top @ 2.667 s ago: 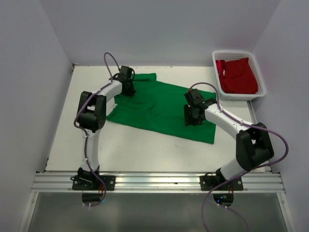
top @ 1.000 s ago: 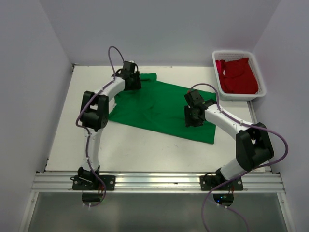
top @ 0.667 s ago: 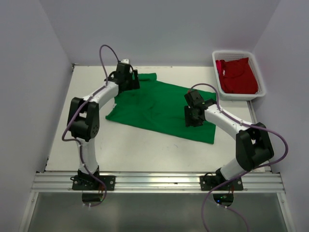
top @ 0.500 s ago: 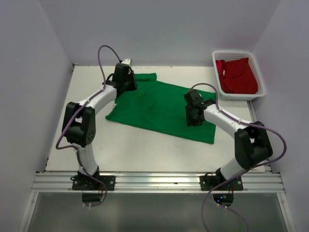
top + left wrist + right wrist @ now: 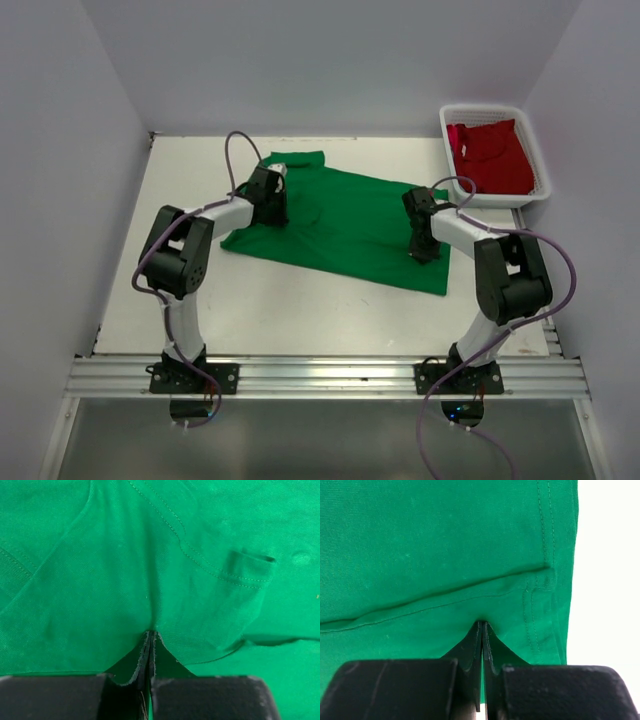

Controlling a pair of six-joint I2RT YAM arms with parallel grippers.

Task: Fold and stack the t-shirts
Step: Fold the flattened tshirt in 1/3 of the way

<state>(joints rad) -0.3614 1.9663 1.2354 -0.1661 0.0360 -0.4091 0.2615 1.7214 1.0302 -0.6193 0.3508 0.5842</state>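
Top external: green shirt (image 5: pixel 340 225) spread on the table (image 5: pixel 250 290), slanted from the far left down to the near right, mostly flat with a few soft creases. Reaches almost to the basket (image 5: pixel 480 108) at the far right corner; touching it or not, cannot tell. Red shirt (image 5: pixel 490 155) bunched up inside that basket, well apart from both grippers.

Left gripper (image 5: pixel 275 210) down on the green shirt's left part, just inward of the left edge and on the near side of the collar. Right gripper (image 5: pixel 425 245) down on the right part, just inside the right hem and close to the near right corner. Both arms bent low over the cloth, the two grippers well apart with the shirt's middle lying between them.

Left wrist: fingers (image 5: pixel 60 700) pressed together, no gap at the tips, a small peak of green cloth nipped between them and drawn up off the rest. Shows stitched seams slanting across above the pinch, and a little folded tuck off to the right.

Right wrist: much the same grip, fingers (image 5: pixel 395 690) closed tight on green cloth that lies nearly flat around the tips. Shows a fold line crossing just above the pinch, the double-stitched hem running down the right side, and bare white table beyond it.
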